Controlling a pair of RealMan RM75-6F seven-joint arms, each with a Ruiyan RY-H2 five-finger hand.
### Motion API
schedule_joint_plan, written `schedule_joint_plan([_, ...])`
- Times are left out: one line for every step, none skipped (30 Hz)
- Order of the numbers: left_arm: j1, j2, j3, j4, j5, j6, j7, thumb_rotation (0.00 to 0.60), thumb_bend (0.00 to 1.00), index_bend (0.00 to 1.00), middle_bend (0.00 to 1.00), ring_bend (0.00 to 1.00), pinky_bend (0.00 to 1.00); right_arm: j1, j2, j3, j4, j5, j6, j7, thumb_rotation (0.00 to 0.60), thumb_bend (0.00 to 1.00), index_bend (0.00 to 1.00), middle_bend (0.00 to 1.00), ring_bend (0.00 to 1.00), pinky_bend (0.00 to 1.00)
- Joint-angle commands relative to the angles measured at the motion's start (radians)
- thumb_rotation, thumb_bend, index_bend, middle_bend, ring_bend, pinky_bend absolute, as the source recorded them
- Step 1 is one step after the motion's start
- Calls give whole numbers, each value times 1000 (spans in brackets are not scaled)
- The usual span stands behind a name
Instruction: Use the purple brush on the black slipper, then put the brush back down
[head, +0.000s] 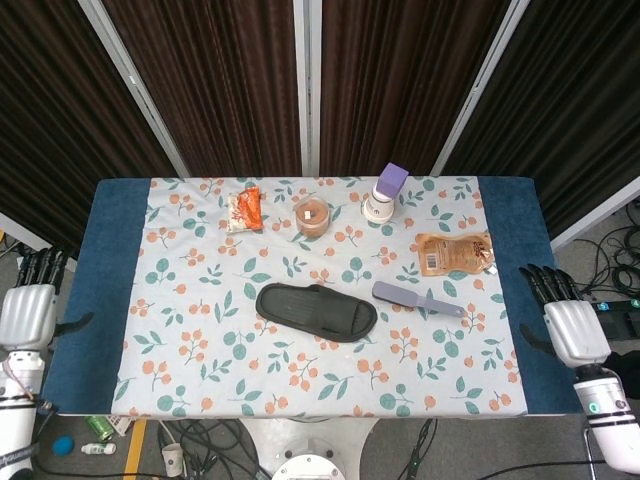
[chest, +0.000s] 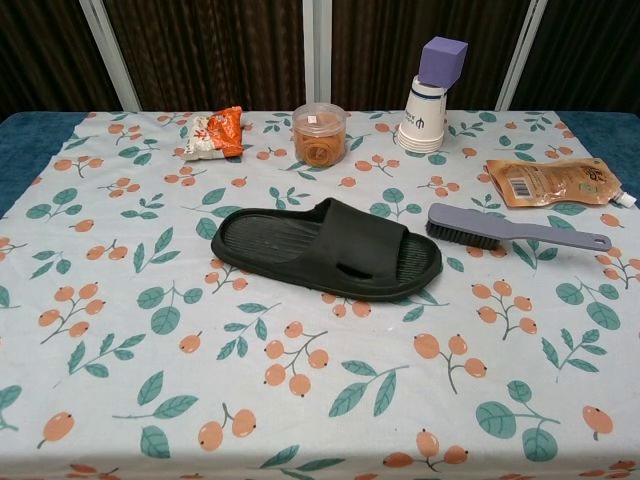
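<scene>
Both your hands sit off the table at the bottom corners of the head view: the left hand (head: 27, 312) at lower left and the right hand (head: 567, 322) at lower right, each holding nothing with its fingers held straight and slightly apart. The chest view shows neither.

Judging by how things lie, the purple brush (chest: 510, 229) is already down: it rests flat on the cloth at right of centre, bristle end just beside the toe of the black slipper (chest: 325, 246) without touching it, handle pointing to the right edge. If more brushing is wanted, bring your right hand in from the handle end, close around the thin handle rather than the bristle block, and draw it along the slipper's length.

Counted near to far:
- one slipper
- one brush
- one brown pouch (chest: 552, 180), right
- one orange snack packet (chest: 214, 133), upper left
- one clear tub (chest: 319, 134), centre
- one stack of paper cups (chest: 426, 117), with one purple block (chest: 444, 61) on top
</scene>
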Motion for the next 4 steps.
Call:
schedule_joint_plan([70, -14, 38, -45, 59, 86, 57, 600, 133, 122, 143, 46, 126, -54, 6, -20, -34, -46, 63, -1, 600, 242, 0, 53, 0, 21])
schedule_joint_plan([80, -18, 42, -48, 71, 100, 67, 600, 132, 122, 143, 46, 125, -60, 6, -19, -38, -52, 70, 2, 600, 244, 0, 56, 0, 21])
schedule_joint_plan([88, -22, 45, -49, 82, 111, 75, 600, 132, 122, 143, 46, 125, -65, 5, -19, -41, -57, 76, 3, 600, 247, 0, 59, 0, 21])
schedule_joint_plan([97, -27, 47, -48, 92, 120, 78, 600, 131, 122, 143, 46, 124, -70, 4, -17, -44, -61, 81, -1, 600, 251, 0, 61, 0, 21])
